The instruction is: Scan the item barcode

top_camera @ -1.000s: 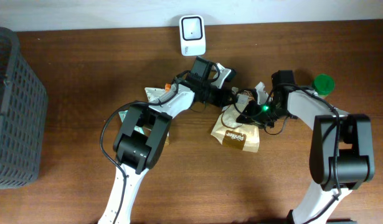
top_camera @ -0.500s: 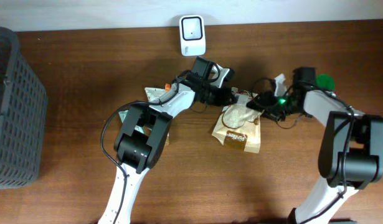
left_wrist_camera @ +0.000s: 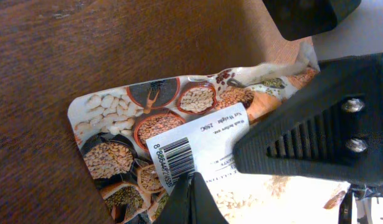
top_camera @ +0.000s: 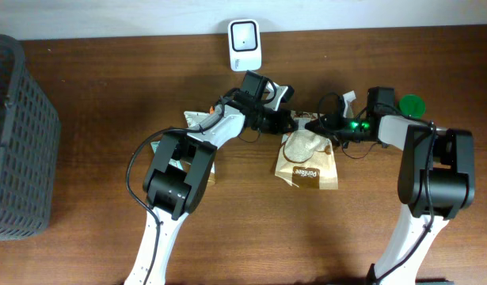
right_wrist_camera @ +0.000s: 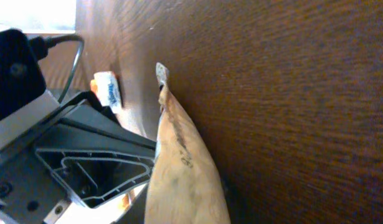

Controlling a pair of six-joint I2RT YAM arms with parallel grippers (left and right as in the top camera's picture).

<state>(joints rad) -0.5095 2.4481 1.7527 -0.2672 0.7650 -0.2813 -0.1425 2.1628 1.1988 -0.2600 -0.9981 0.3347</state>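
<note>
Overhead view: a white barcode scanner (top_camera: 245,44) stood at the far edge of the dark wooden table (top_camera: 93,79). A grey plastic basket (top_camera: 13,134) was at the left end and a green round lid (top_camera: 412,104) was near the right arm. The brown paper pouch (top_camera: 308,162) lay near the middle of the table, well short of the scanner, with its top edge raised between the two arms. The left gripper (top_camera: 297,123) and the right gripper (top_camera: 326,128) met at that top edge, almost touching each other.

Left wrist view: the pouch's printed back, showing bowls of beans, faced the camera. It carried a white barcode label (left_wrist_camera: 197,140). The left fingers were clenched together on the pouch at the label's lower edge. A broad black ribbed finger overlapped the label from the right.

Right wrist view: the pouch appeared edge-on, rising from the bottom of the frame above the tabletop. A grey triangular finger frame (right_wrist_camera: 91,162) pressed against its left face. I could not tell whether the right gripper was clamped or released.
</note>
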